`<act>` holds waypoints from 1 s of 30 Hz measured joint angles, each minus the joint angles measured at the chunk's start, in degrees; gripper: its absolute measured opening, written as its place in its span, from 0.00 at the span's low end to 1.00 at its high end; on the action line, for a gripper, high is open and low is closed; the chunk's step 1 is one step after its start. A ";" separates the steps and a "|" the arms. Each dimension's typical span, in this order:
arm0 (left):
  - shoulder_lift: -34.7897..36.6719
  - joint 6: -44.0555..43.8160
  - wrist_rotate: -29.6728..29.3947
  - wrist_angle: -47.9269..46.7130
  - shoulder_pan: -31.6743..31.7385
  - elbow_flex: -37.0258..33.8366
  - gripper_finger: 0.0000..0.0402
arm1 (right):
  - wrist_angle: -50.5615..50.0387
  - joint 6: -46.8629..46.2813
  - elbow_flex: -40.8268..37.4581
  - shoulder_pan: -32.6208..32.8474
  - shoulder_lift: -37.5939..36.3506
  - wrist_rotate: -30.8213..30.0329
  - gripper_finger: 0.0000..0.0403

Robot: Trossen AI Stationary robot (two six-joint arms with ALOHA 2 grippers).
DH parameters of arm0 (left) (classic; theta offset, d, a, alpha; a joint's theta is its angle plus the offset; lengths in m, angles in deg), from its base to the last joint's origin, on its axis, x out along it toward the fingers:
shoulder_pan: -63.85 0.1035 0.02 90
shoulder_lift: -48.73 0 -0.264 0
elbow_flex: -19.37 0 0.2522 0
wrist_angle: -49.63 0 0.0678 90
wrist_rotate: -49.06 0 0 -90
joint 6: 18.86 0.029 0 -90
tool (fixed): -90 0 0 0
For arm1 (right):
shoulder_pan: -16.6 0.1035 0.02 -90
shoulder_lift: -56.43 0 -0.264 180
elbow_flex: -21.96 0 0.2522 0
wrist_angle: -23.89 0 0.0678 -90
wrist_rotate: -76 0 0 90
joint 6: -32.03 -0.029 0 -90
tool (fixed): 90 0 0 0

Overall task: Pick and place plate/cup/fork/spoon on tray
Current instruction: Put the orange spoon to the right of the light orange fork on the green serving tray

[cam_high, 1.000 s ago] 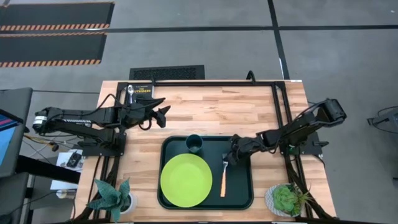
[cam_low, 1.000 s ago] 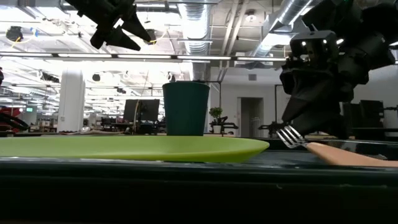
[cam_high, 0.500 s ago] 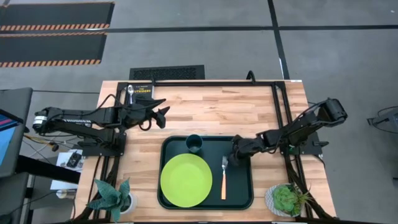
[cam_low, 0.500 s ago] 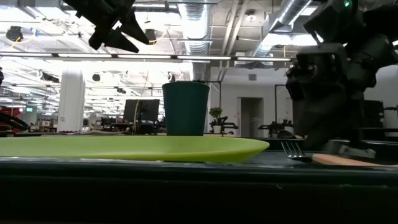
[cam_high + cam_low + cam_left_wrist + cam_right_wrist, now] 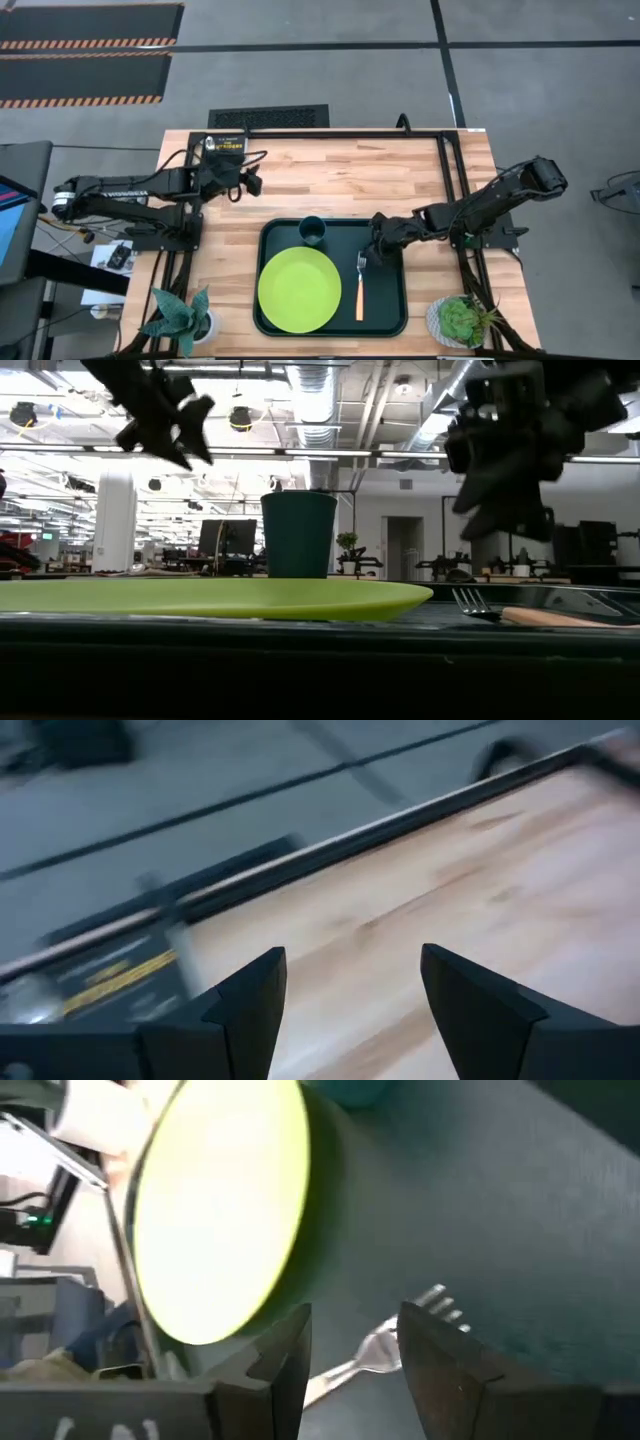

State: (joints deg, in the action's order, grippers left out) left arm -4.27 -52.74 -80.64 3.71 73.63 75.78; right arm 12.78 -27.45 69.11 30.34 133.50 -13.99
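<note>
The dark green tray [image 5: 385,300] lies at the table's near middle. On it are the lime-green plate [image 5: 299,290], the teal cup [image 5: 312,230] standing upright behind it, and the fork [image 5: 359,285], flat to the plate's right with its tines toward the far edge. My right gripper [image 5: 376,244] is open and empty, hovering above the tines; the right wrist view shows them [image 5: 440,1305] beyond its fingers. My left gripper [image 5: 248,183] is open and empty above the bare wood at the far left. The spoon is at the far left, beside the black book.
A black book with a yellow title lies at the table's far left, also in the left wrist view [image 5: 110,980]. A black rail [image 5: 450,180] runs along the far and right sides. Potted plants stand at the near corners [image 5: 180,315] [image 5: 460,320].
My right gripper has lowered the fork's raised tine end flat onto the tray, let go and risen clear above it. My left gripper has drawn back toward the table's left edge and turned toward the black book at the far left.
</note>
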 joint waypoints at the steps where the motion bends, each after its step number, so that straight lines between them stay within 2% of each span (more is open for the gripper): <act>1: -0.55 -1.03 -0.05 -2.22 1.71 0.02 0.56 | -0.73 0.05 0.73 0.00 -0.48 -0.02 0.44; 6: -3.97 -4.15 1.25 -9.35 12.02 0.04 0.56 | -2.77 1.65 4.02 0.00 -2.87 -1.03 0.44; 14: -14.18 -4.78 2.10 -10.02 26.81 0.02 0.56 | -3.23 5.49 7.37 0.00 -4.87 -3.15 0.44; 21: -23.50 -14.63 -0.49 -10.38 31.06 -2.70 0.56 | -3.25 6.02 8.28 0.42 -4.80 -3.17 0.44; 26: -27.82 -20.75 -1.03 -6.21 33.56 -6.67 0.56 | -3.16 6.06 8.28 1.05 -4.80 -3.14 0.44; 30: -29.10 -22.28 1.55 0.32 35.90 -9.72 0.56 | -3.14 6.18 8.28 1.78 -4.80 -3.17 0.44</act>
State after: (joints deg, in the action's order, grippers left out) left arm -33.36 -75.03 -79.10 4.03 109.53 66.07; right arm 9.64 -21.26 77.39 32.12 128.70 -17.16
